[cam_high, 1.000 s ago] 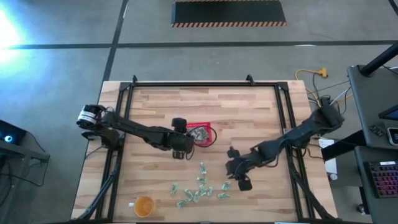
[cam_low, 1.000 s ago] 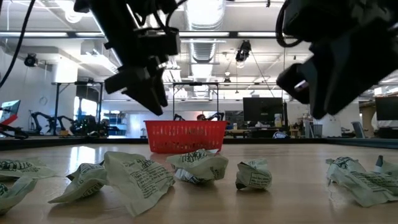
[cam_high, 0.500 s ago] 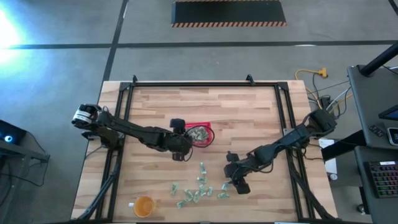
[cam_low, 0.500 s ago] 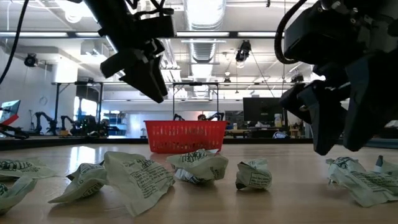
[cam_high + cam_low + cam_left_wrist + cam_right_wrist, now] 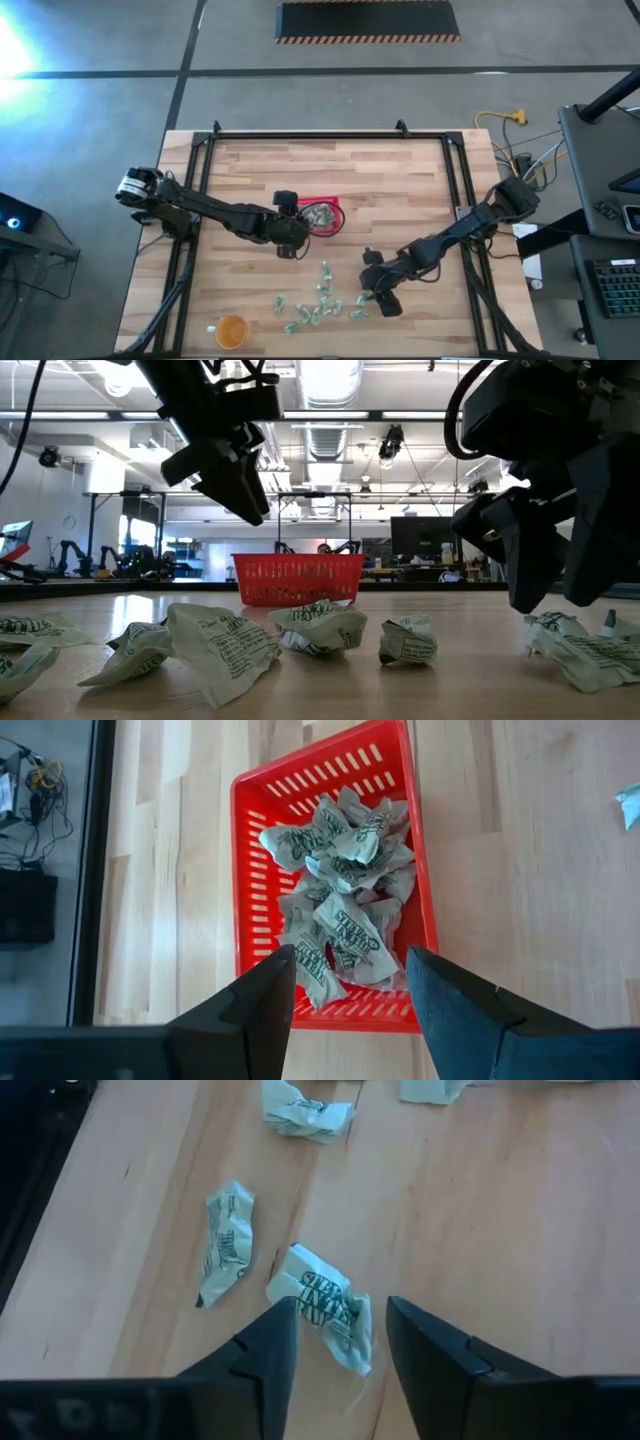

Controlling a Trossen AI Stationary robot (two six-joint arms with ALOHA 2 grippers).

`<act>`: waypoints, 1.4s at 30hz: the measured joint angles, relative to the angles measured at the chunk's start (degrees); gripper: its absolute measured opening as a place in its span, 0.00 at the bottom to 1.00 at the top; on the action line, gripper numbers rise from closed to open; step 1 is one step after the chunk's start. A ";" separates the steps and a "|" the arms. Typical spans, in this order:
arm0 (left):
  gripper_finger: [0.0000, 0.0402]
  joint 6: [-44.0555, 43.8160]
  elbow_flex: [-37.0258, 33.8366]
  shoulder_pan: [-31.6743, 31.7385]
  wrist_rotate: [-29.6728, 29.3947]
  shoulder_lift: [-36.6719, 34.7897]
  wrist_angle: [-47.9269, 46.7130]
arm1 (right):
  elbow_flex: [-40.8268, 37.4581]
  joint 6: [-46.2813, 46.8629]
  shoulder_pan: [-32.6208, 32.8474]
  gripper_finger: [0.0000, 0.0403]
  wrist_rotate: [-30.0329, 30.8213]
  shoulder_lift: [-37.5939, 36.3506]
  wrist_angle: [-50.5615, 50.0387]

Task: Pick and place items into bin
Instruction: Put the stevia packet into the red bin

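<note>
The red basket (image 5: 252,870) holds several crumpled pale green and white packets (image 5: 340,890). It stands on the wooden table (image 5: 400,190), left of centre (image 5: 338,212). My left gripper (image 5: 350,985) hangs open and empty just above the basket's near-left rim (image 5: 291,234). More packets (image 5: 322,296) lie loose toward the near edge. My right gripper (image 5: 340,1330) is open and low over one of them (image 5: 325,1308), a finger on either side and not touching. In the low view it (image 5: 545,600) hovers above that packet (image 5: 580,648).
A round orange cup (image 5: 231,331) stands near the table's near-left corner. Other loose packets (image 5: 228,1240) (image 5: 305,1115) lie close around the right gripper. A black frame rail (image 5: 455,180) runs along the table's edges. The far end of the tabletop is bare wood.
My right gripper has moved down and a little toward the table's near edge. It has turned so that its fingers point down over a loose packet, and has opened wider. My left gripper has risen slightly beside the basket, then kept still.
</note>
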 joint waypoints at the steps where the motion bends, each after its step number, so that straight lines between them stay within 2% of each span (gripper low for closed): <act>1: 0.44 0.00 0.01 0.00 0.00 0.00 0.00 | 0.00 0.20 0.00 0.36 0.00 0.42 0.52; 9: 0.44 0.02 -0.01 0.00 -0.01 0.00 -0.01 | 0.26 2.55 0.18 0.34 0.11 3.84 1.63; 14: 0.44 0.02 -0.04 0.00 0.00 0.00 -0.07 | 0.39 2.55 0.24 0.32 0.78 3.41 1.07; 26: 0.44 -1.54 -0.04 -0.12 0.08 0.00 -1.44 | 0.30 -4.42 0.24 0.11 5.31 -0.11 -2.82; 32: 0.44 -1.64 -0.28 -0.84 0.11 0.00 -2.07 | 0.33 -9.97 -0.02 0.07 14.37 -1.41 -3.08; 42: 0.44 -3.06 -0.67 -3.60 0.17 0.00 -5.68 | 2.61 -25.09 -2.19 0.07 37.66 -5.59 -1.40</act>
